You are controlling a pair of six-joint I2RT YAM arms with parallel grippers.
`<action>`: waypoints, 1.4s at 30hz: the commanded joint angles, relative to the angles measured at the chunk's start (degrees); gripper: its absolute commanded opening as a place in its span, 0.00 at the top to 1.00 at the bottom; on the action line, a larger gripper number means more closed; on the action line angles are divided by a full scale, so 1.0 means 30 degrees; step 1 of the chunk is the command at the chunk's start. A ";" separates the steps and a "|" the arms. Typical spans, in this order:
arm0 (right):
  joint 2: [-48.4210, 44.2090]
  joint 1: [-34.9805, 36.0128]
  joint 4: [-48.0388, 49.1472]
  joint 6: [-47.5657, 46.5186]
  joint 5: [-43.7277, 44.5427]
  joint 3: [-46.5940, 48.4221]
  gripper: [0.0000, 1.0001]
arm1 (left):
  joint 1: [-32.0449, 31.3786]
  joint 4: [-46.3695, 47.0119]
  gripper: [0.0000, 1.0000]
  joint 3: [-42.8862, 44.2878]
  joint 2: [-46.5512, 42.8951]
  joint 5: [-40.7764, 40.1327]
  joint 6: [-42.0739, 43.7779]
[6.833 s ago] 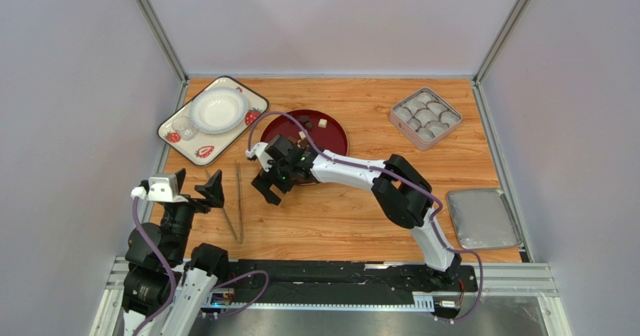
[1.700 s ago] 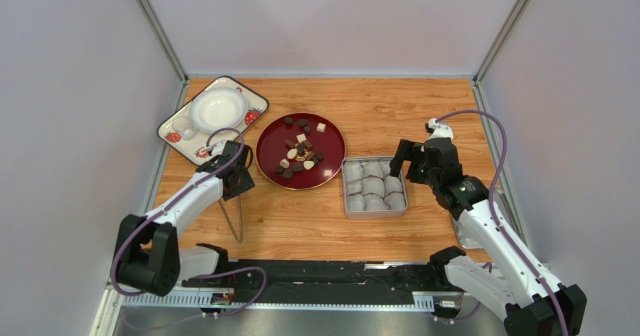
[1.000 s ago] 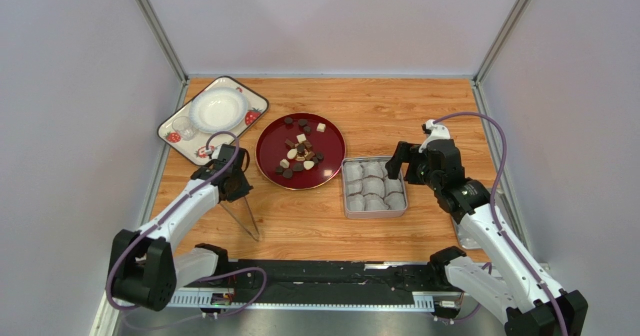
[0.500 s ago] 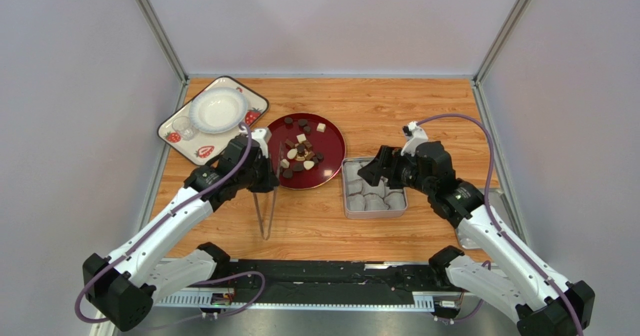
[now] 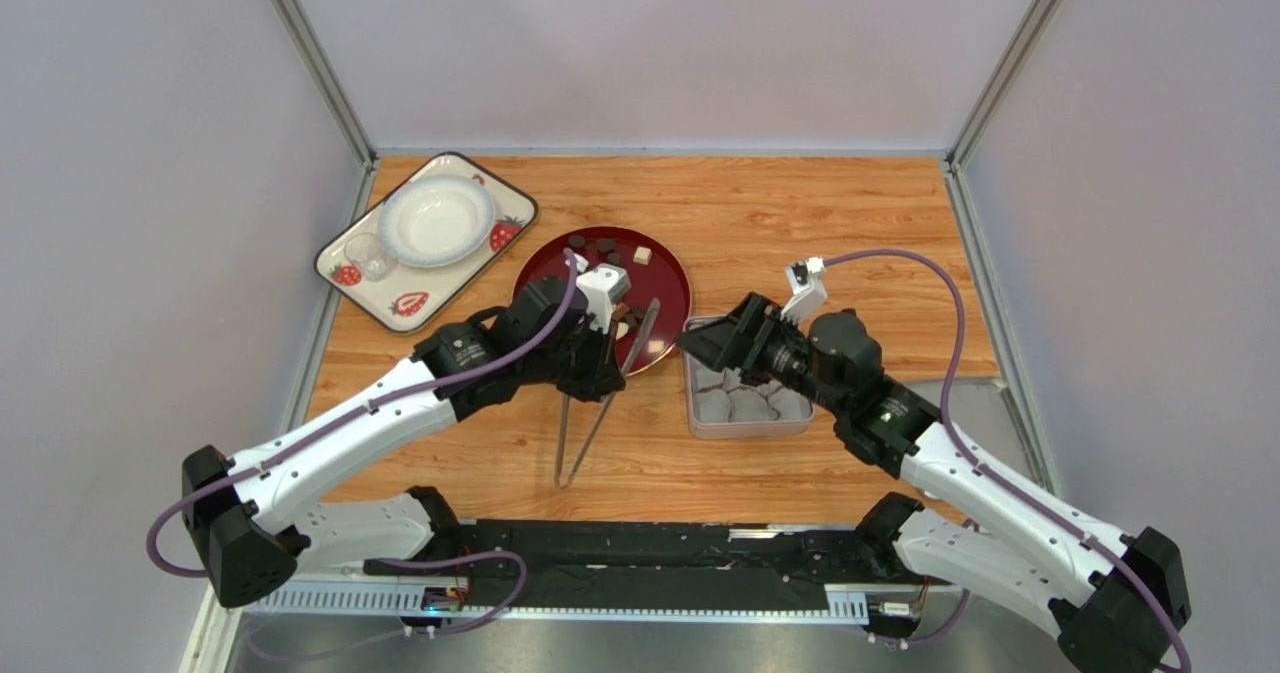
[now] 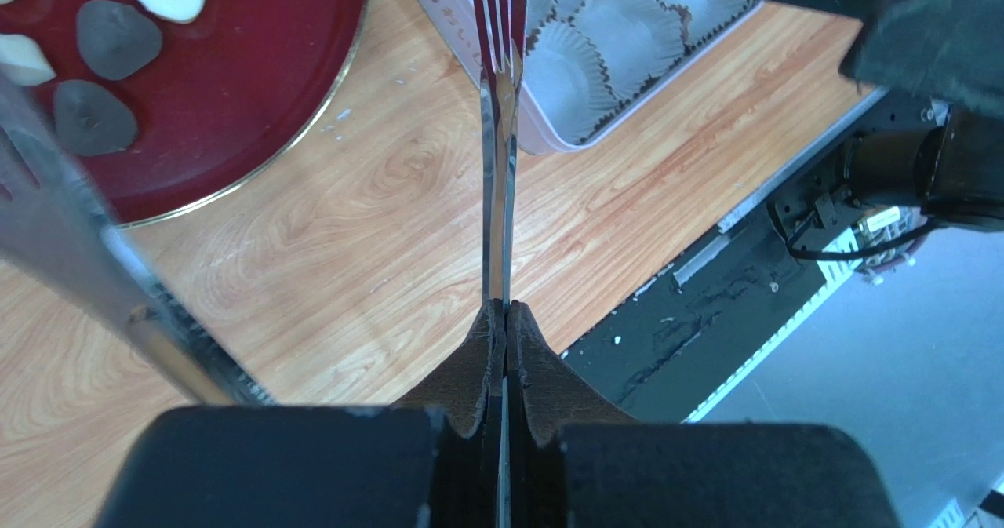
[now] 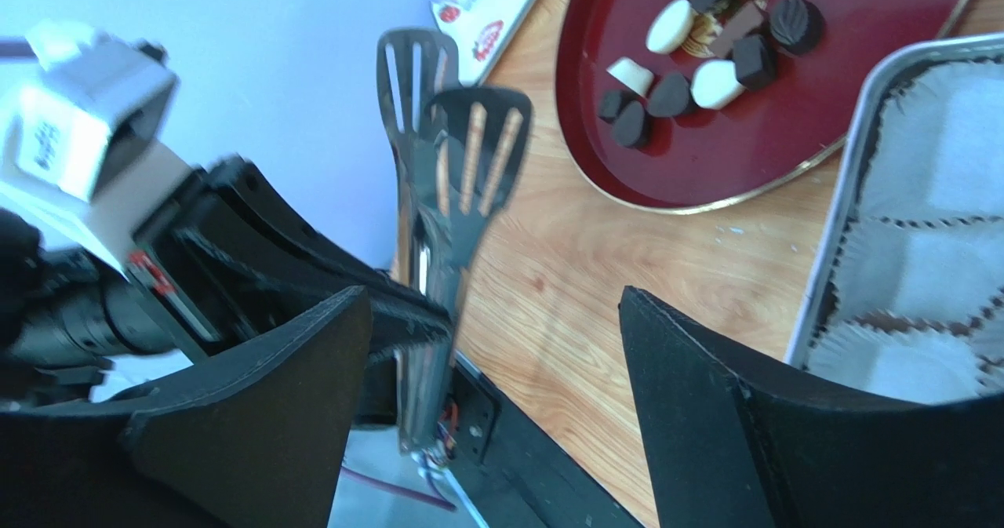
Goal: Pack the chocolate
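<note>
Left fingers [image 6: 504,326] pinching tongs [image 6: 490,175]; right fingers [image 5: 718,346] spread

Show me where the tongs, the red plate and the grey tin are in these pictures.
tongs [image 7: 462,224]: right wrist view, on the neck below the slotted blade.
red plate [image 5: 672,289]: top external view, on a bare part near its right rim.
grey tin [image 5: 747,430]: top external view, on its near wall.
</note>
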 commanded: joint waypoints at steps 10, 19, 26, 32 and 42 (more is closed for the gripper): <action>0.2359 0.0128 0.4853 0.2845 0.0090 -0.0008 0.14 | -0.1747 0.1204 1.00 0.1748 0.0666 0.0142 0.0413; 0.2917 0.0128 0.6733 0.4045 0.0117 -0.0917 0.25 | -0.2070 0.1703 1.00 0.1631 0.0783 0.0495 0.0062; 0.2566 0.0128 0.6967 0.4280 0.0498 -0.1297 0.36 | -0.2070 0.2142 1.00 0.1397 0.0783 0.0671 -0.0114; 0.2155 0.0128 0.6938 0.4339 0.0616 -0.1444 0.54 | -0.2099 0.2259 1.00 0.1250 0.0725 0.0495 -0.0115; 0.1453 0.0099 0.6237 0.4720 0.1201 -0.1591 0.76 | -0.2187 0.2318 0.85 0.0957 0.0140 -0.0674 -0.0114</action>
